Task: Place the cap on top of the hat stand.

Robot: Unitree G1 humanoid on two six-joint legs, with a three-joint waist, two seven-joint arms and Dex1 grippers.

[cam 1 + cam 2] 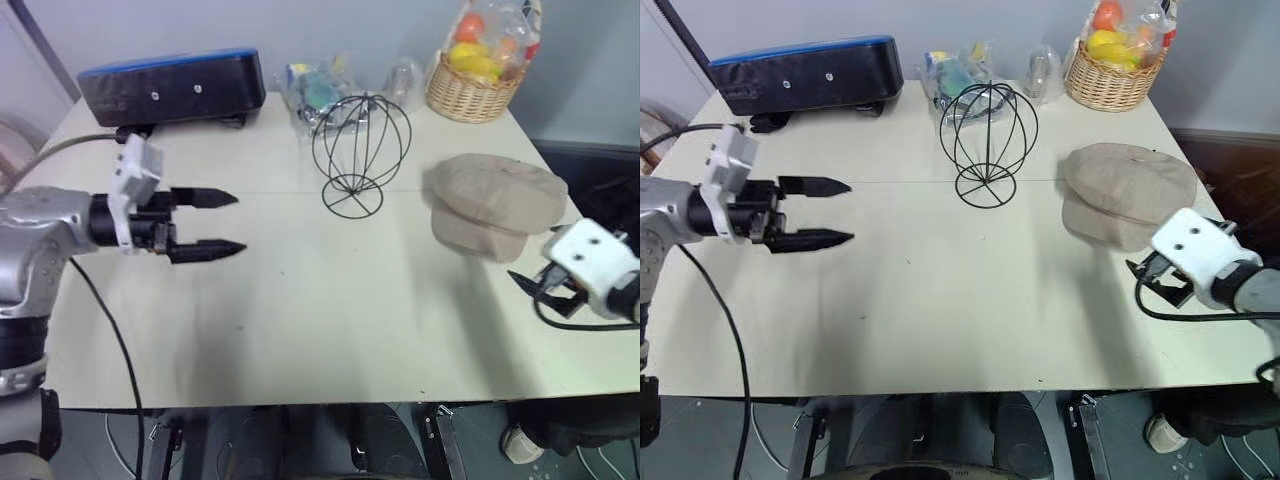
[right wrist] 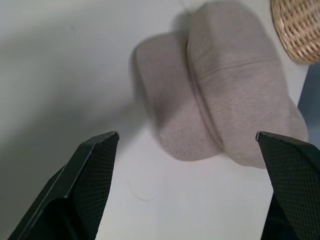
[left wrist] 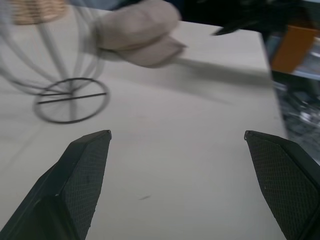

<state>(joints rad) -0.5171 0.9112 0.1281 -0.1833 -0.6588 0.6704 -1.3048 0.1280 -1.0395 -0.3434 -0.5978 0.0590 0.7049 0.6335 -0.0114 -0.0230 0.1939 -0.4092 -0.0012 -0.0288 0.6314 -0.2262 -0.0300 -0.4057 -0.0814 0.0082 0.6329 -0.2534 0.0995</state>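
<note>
- Right wrist view: the right gripper [image 2: 186, 187] had its jaws spread wide and empty, aimed at the cap [image 2: 225, 105], which sat crown up on the table [image 2: 60, 65] with its brim toward the left of the view.
- In the head views the cap [image 1: 497, 205] lay near the table's right edge, just right of the stand [image 1: 361, 155] and apart from it; nothing was on the stand yet.
- The left gripper [image 1: 208, 224] also stood wide and empty, hovering over bare table left of the stand, fingers pointing toward it.
- Risk: the cap was soft. If you pinched only the puffy crown, you'd likely get a fold of fabric, and the cap could sag or slip out on the lift.
- Risk: a brim-only grab would probably let the crown hang down and land lopsided on the stand.
- Risk: a low approach could shove the cap toward the table edge near it instead of catching it.
- Risk: the stand was thin wire on a small ring base [image 3: 71, 100], so it looked tippy. A bump from either arm, or dragging the cap across it, could knock it over.
- Risk: the basket [image 1: 474, 88] and bagged clutter [image 1: 318, 90] sat behind the stand; overshooting could hit them.
- Dropping the cap off-centre would likely let it slide off the round wire top.
</note>
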